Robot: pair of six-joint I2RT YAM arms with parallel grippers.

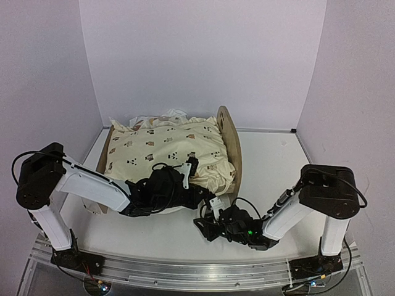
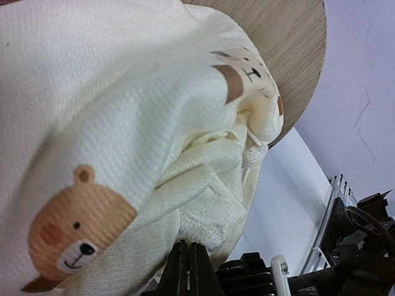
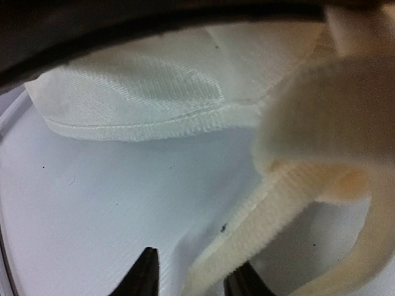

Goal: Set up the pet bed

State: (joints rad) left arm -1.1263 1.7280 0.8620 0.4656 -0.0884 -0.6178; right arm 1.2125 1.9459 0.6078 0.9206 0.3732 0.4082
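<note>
Crowding the quilt's near edge: both grippers beside the bed

The left gripper has its jaws pressed flat together, with no gap showing. The cream quilt with its bear prints hangs right at their tips and rises ahead of them. Its ruffled hem bunches just above the tips. Whether any cloth is caught between the jaws cannot be told. Beyond the quilt, up and to the right of these jaws, stands a rounded wooden end board of the pet bed.

The right gripper has its jaws partly apart. A cream ruffle strip runs down into the gap, close to the right-hand finger and clear of the left-hand one. The jaws are not closed on it. Ahead of them a white cloth with a stitched edge lies on the table. A thicker fold of the quilt fills the space up and to the right.

From above, the pet bed sits on the table ahead of both grippers. The quilt covers nearly all of it, leaving the end board and a sliver of the opposite end showing. The left jaws are at the quilt's near edge. The right jaws are just beside them, nearer the arm bases and low over the table.
</note>
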